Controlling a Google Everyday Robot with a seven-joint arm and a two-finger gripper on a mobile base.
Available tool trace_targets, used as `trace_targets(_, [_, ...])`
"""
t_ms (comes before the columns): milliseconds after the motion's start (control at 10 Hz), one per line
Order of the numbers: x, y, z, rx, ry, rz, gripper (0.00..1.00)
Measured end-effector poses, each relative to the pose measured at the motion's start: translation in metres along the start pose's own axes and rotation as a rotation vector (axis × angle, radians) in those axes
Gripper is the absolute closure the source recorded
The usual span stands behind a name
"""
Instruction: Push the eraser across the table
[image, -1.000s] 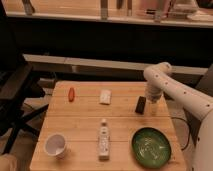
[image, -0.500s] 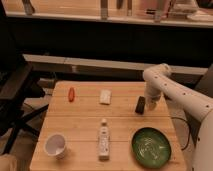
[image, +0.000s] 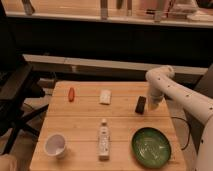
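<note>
The eraser (image: 141, 104) is a small flat black block lying on the light-wood table (image: 85, 120), near its right edge and beyond the green bowl. My gripper (image: 151, 105) hangs from the white arm just right of the eraser, right beside it or touching it, low over the tabletop.
A green bowl (image: 151, 146) sits at the front right. A white bottle (image: 103, 139) lies at the front middle, a white cup (image: 55, 146) at the front left. A whitish block (image: 105, 96) and a small red-orange thing (image: 71, 93) lie at the back. A black office chair (image: 17, 95) stands left.
The gripper has stayed beside the eraser's right side; the eraser and the other things show no clear shift.
</note>
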Motion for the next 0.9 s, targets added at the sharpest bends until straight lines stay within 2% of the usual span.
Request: trace_targets(900, [0.011, 0.000, 0.008, 0.014, -0.008, 0.012, 1.00])
